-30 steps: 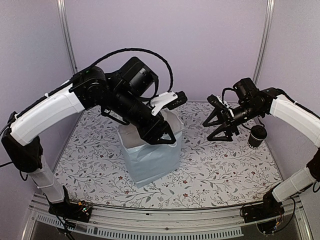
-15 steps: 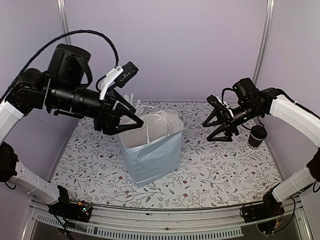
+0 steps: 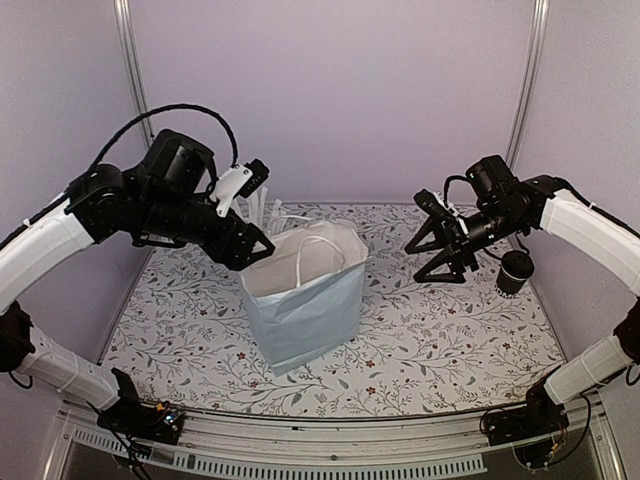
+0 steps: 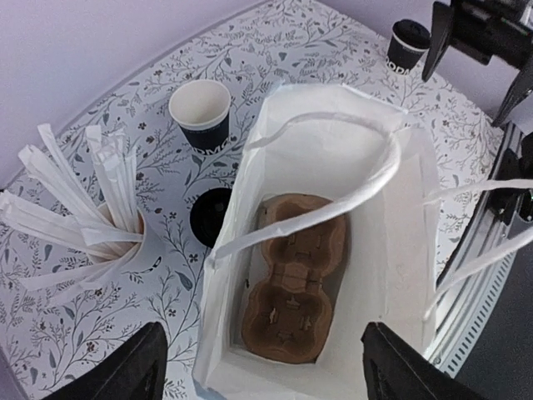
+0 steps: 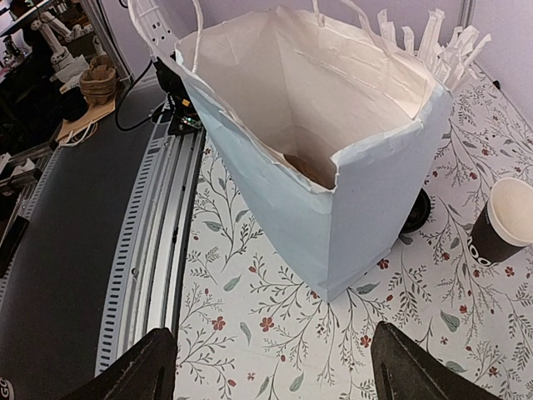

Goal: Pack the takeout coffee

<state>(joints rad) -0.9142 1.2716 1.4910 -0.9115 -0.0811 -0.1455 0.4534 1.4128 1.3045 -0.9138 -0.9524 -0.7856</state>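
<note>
- Open black paper cup: it stands upright on the table behind the pale blue paper bag, near the bag's far side but apart from it. Its cream inside is empty.
- Second black cup: it is upright and well off to the bag's right, against the right arm. Its top looks dark, perhaps lidded.
- White lettering runs around the bottom of both cups, too small to read.
- Inside the bag, flat on its bottom, lies a brown moulded two-cup carrier with both wells empty.
- The bag's two white handles arch across its open mouth.
- Flat black round lid: it lies on the table at the foot of the bag's far side, between the bag and the open cup.
- White cup of paper-wrapped straws: it stands beside the lid, behind the bag's far left corner.
- Left claw: it is above the bag's mouth, fingers spread wide and holding nothing.
- Right claw: it is to the bag's right and aimed at it, between the bag and the second cup, spread wide and empty.
- Floral tablecloth: it lies under everything.
</note>
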